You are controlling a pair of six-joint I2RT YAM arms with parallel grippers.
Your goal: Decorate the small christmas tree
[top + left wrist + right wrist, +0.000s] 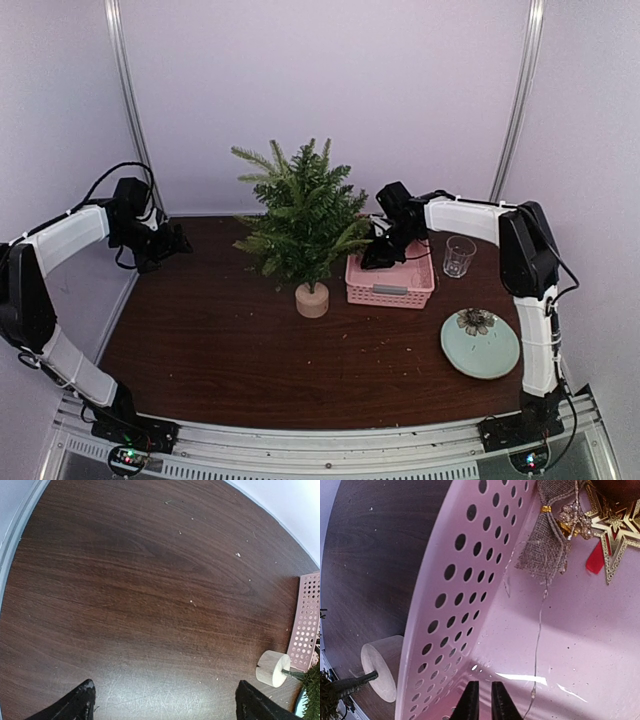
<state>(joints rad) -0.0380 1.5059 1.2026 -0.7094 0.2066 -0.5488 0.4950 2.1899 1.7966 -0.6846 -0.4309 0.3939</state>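
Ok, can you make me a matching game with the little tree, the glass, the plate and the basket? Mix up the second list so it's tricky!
Things:
1. small christmas tree
2. glass
3. plate
4. basket

Descriptions:
A. pink, with round holes in its sides
B. pale green, round and flat
C. see-through, standing just to the right of the basket
D. dark green and bushy, taller than the basket

Right pairs: 1-D, 2-C, 3-B, 4-A.

No writing, label, brand or number is legible on the small christmas tree [305, 215] or the pink basket [390, 291].
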